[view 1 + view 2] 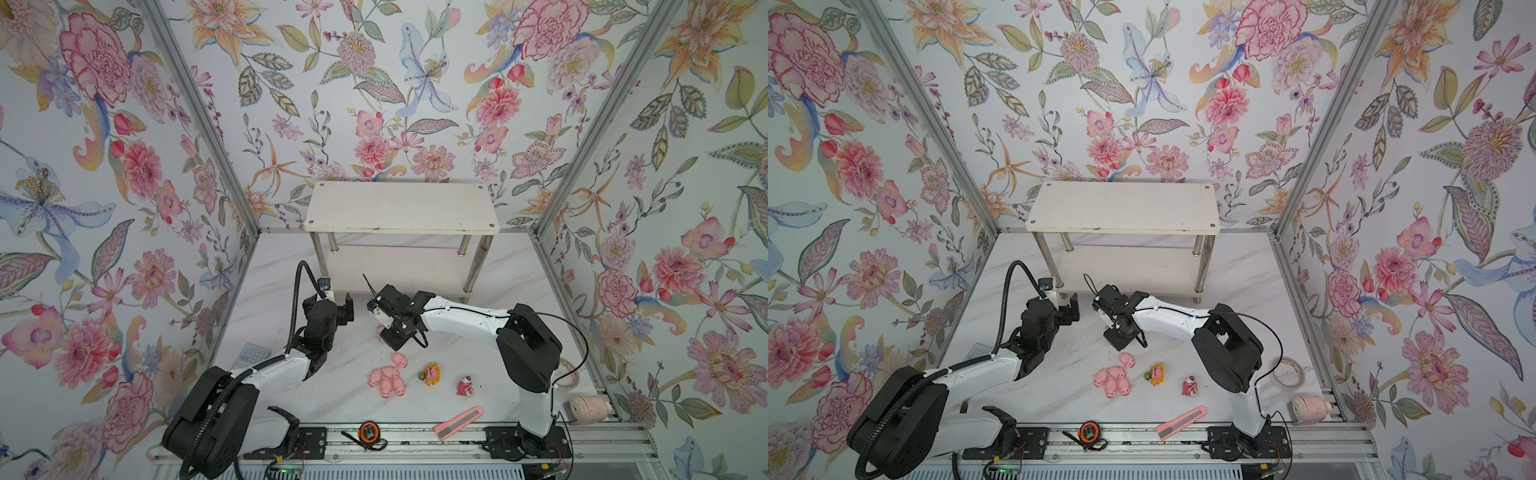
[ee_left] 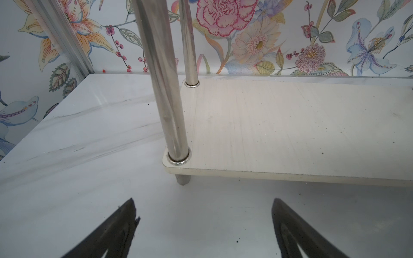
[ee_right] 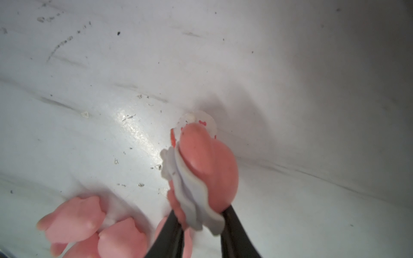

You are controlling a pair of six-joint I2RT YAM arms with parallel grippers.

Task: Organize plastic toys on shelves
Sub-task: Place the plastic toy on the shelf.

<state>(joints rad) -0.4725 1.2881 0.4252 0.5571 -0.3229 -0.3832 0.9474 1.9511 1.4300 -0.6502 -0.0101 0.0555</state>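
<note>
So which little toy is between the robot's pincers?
The white-frilled pink figurine, between the right gripper's fingers; the pigs, the yellow-maned figurine and the red-pink figurine lie free on the table.

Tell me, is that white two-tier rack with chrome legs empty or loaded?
Empty where visible: white top board and white lower board show bare; pink pig figurines lie on the table.

The left arm reaches forward from its base, wrist roughly level. The left gripper points forward above the table with its jaws spread wide and nothing between them. The right arm is bent high at the elbow, forearm stretched inward and wrist tipped down. The right gripper has narrow jaws pinching a pink figurine.
</note>
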